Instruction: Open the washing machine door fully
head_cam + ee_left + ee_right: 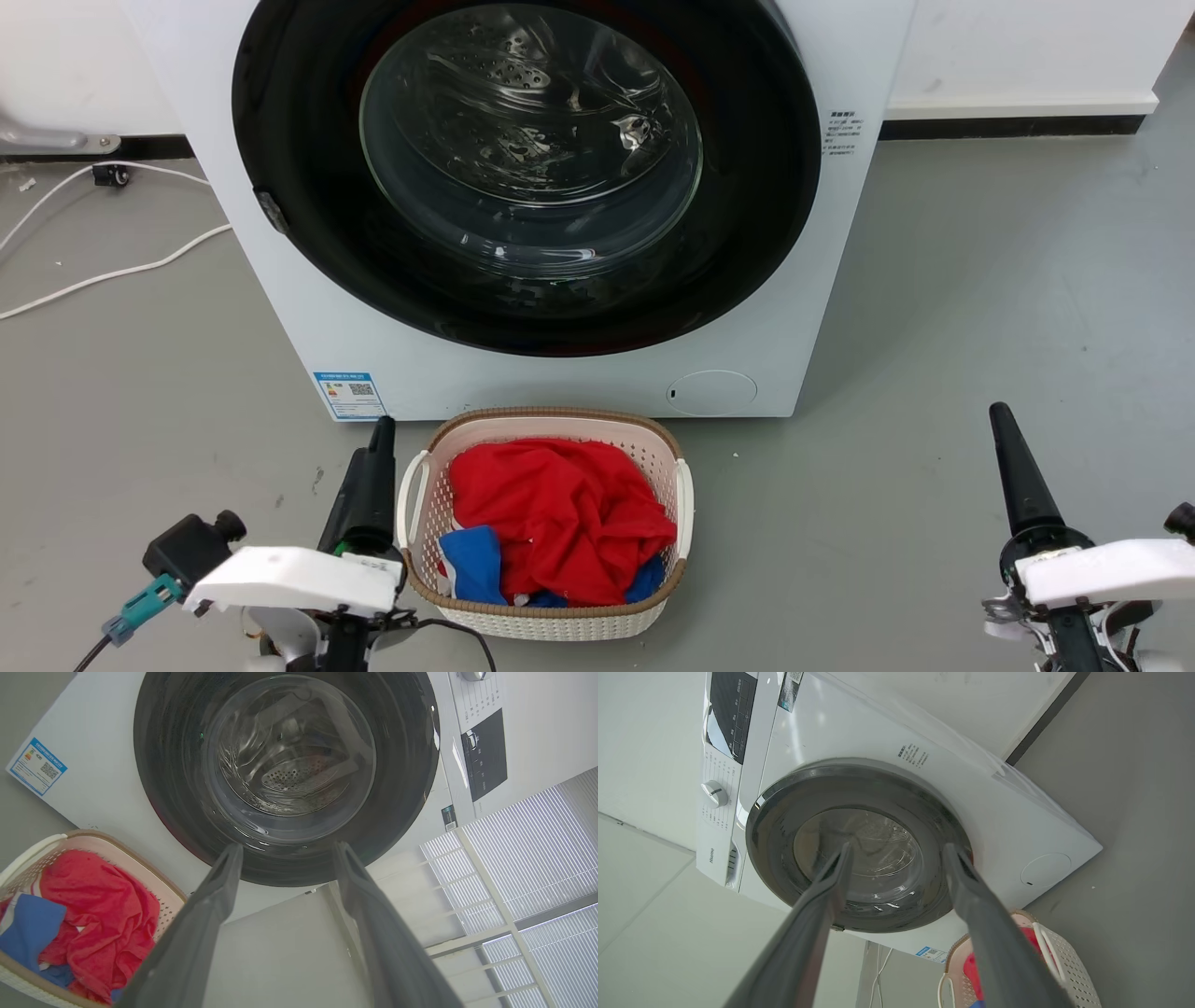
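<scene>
The washing machine door (527,168) is shut, lying flat against the front of the white washing machine (840,243), which stands on the grey floor (980,308) at the far side of the scene with its back toward a pale wall. The door's glossy black ring covers nearly the full width of the machine, and through its bulging glass window the perforated steel drum shows. A small grey catch (271,210) sits on the door's left edge. Low on the machine's front, a blue label (349,395) is at the left corner and a small round white flap (711,392) is toward the right. Right in front of the machine, below the door and almost touching the front panel, stands a cream laundry basket (551,621) with a brown rim, holding a crumpled red cloth (560,513) over some blue cloth (474,565). The left gripper (288,848) is low and near, just beside the basket's left handle, its two fingers spread wide apart with nothing between them; from its wrist they point up at the lower part of the door, well short of it. The right gripper (899,845) is low at the near right, well apart from the basket, likewise wide open and empty, aimed toward the door from a distance. White cables (103,275) trail over the floor to the left of the machine. The machine's dark control panel (726,714) and a round knob (713,794) sit above the door.
</scene>
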`<state>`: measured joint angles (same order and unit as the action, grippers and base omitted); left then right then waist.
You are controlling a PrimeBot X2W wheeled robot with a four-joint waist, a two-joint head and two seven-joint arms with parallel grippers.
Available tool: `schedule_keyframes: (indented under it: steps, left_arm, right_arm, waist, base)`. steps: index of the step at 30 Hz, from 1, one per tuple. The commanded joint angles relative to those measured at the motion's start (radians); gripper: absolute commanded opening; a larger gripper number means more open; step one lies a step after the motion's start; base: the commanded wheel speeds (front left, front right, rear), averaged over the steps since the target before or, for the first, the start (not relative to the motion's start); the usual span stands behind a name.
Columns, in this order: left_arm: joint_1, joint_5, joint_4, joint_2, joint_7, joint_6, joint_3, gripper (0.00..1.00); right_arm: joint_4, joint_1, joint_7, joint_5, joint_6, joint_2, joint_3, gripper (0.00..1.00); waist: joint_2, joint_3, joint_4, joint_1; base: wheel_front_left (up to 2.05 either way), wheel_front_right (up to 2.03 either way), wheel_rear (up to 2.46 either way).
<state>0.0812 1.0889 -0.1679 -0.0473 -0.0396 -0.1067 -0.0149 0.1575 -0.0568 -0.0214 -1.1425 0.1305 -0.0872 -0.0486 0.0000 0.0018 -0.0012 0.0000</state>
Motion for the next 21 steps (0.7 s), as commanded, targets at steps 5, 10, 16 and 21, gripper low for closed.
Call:
schedule_keyframes:
  steps: [5, 10, 16, 21]
  left_arm:
    - [0.022, -0.160, 0.014, -0.003, -0.024, 0.019, -0.029, 1.00]
    - [0.024, -0.273, 0.014, -0.004, -0.041, 0.031, -0.048, 1.00]
    - [0.028, -0.372, 0.017, -0.010, -0.060, 0.042, -0.059, 1.00]
    - [0.032, -0.437, 0.017, -0.017, -0.073, 0.053, -0.069, 1.00]
  right_arm:
    - [-0.033, -0.006, -0.002, 0.177, 0.000, -0.006, 0.000, 1.00]
    - [-0.053, -0.001, 0.004, 0.307, 0.000, -0.002, 0.009, 1.00]
    - [-0.073, 0.005, 0.007, 0.418, 0.000, -0.002, 0.022, 1.00]
    - [-0.085, 0.009, 0.009, 0.483, 0.000, -0.004, 0.032, 1.00]
  waist:
    - [0.0000, -0.001, 0.000, 0.0000]
    - [0.0000, -0.001, 0.000, 0.0000]
    - [0.0000, -0.002, 0.000, 0.0000]
    - [0.0000, -0.002, 0.001, 0.0000]
  base:
    - [0.00, 0.00, 0.00]
    - [0.00, 0.00, 0.00]
    - [0.00, 0.00, 0.00]
    - [0.00, 0.00, 0.00]
